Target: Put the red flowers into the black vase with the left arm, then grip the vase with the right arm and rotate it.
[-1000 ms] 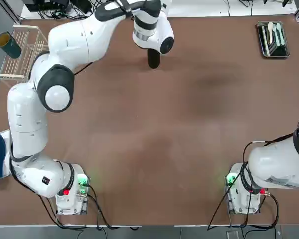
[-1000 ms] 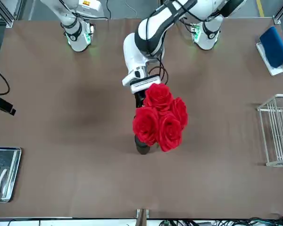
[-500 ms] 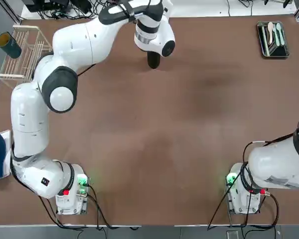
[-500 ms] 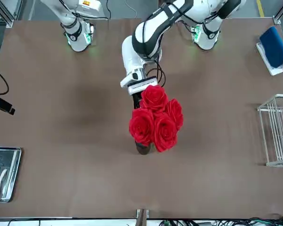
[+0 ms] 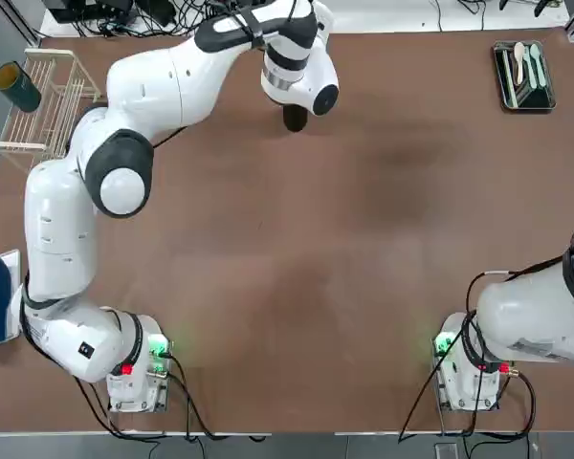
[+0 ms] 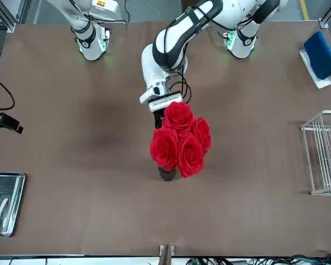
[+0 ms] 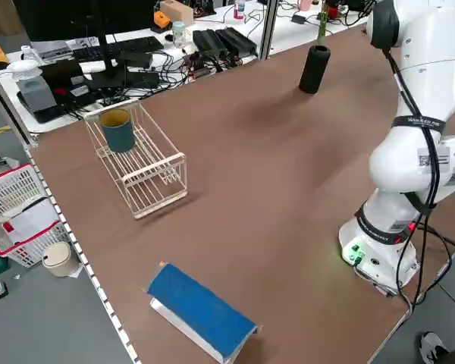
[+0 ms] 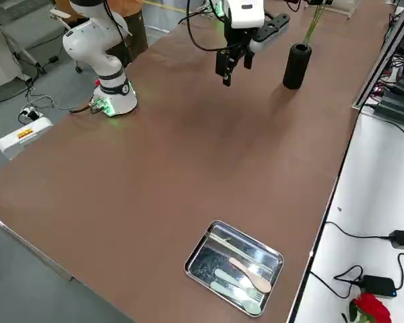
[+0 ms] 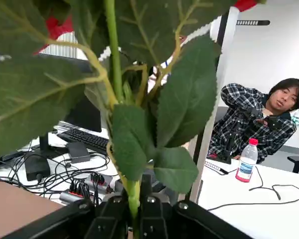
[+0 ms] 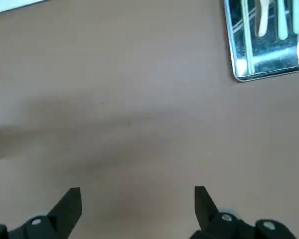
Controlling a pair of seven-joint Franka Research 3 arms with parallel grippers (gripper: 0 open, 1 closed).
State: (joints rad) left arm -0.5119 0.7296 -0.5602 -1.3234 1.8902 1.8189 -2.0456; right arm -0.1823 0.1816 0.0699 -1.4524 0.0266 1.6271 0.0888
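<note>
Right arm: parked at its own side of the table. The right gripper (image 10: 137, 190) hangs over bare brown tabletop with its fingers spread wide and nothing between them.

Left arm: stretched out towards the far edge of the table. In the left wrist view the left gripper (image 9: 137, 205) is seen clamped on a thin green stem of the red flowers (image 6: 179, 141). The leaves rise straight from the pinch and the bunch is held upright.

The black vase (image 5: 294, 118) stands upright near the far edge, directly under the left hand. In the front view the blooms cover most of it, and only its base shows below them. In the right side view the stems run down to the mouth. How deep they sit cannot be told.

Step in hand (judged): the first one, lowering the flowers into the vase. The bunch has not been released.

Next move (judged):
- The stems should be kept over the narrow mouth and lowered until the bunch is borne by the rim.
- The fingers can then be parted and the hand lifted straight up, so that the slim vase is not tipped.
- Only after that is the right arm needed.
</note>
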